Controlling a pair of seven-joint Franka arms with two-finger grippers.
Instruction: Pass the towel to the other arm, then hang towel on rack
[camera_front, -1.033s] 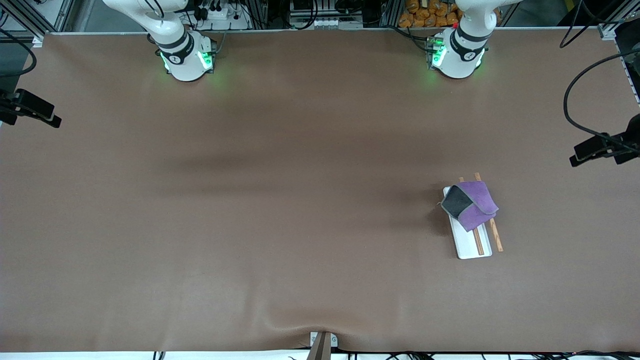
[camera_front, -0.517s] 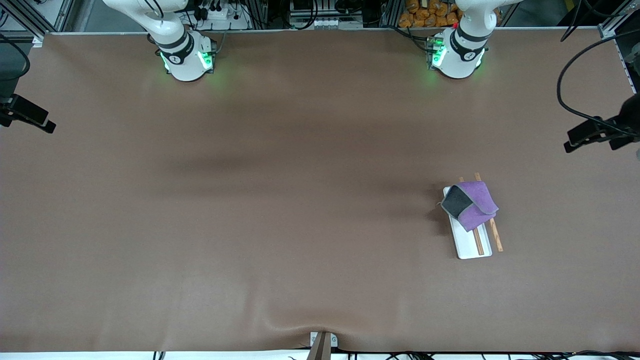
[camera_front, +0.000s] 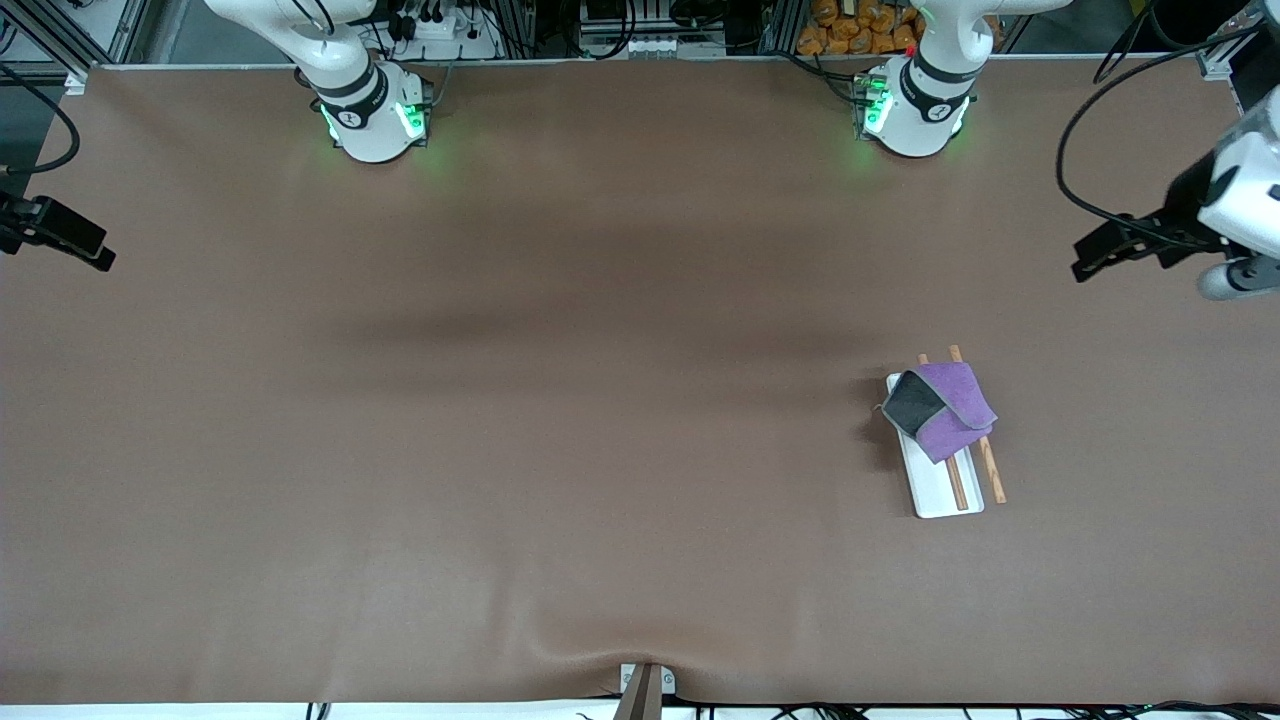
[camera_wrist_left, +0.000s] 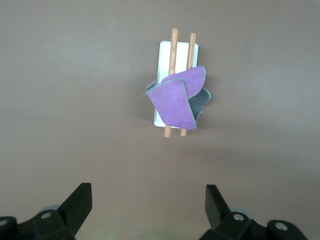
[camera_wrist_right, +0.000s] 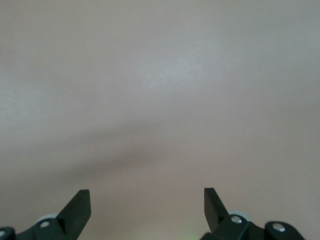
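- Left wrist view shows the left gripper (camera_wrist_left: 145, 210) with its two black fingers spread wide and nothing between them, raised above bare brown table (camera_wrist_left: 60, 100); the towel and rack sit in the upper middle of that frame.
- At the right edge of the front view, the left arm's white wrist and black gripper parts hang above the table at the left arm's end, well apart from the rack.
- Right wrist view shows the right gripper (camera_wrist_right: 146, 209) likewise released, fingers wide apart and empty, over plain table surface.
- At the left edge of the front view, only a dark part of the right arm's end shows, up in the air over the right arm's end of the table.
- Small soft purple towel with a dark grey reverse (camera_front: 945, 405) lies draped over the two thin brown wooden rods of the white-based rack (camera_front: 940, 490), in the lower right of the front view, covering the rods' upper part.
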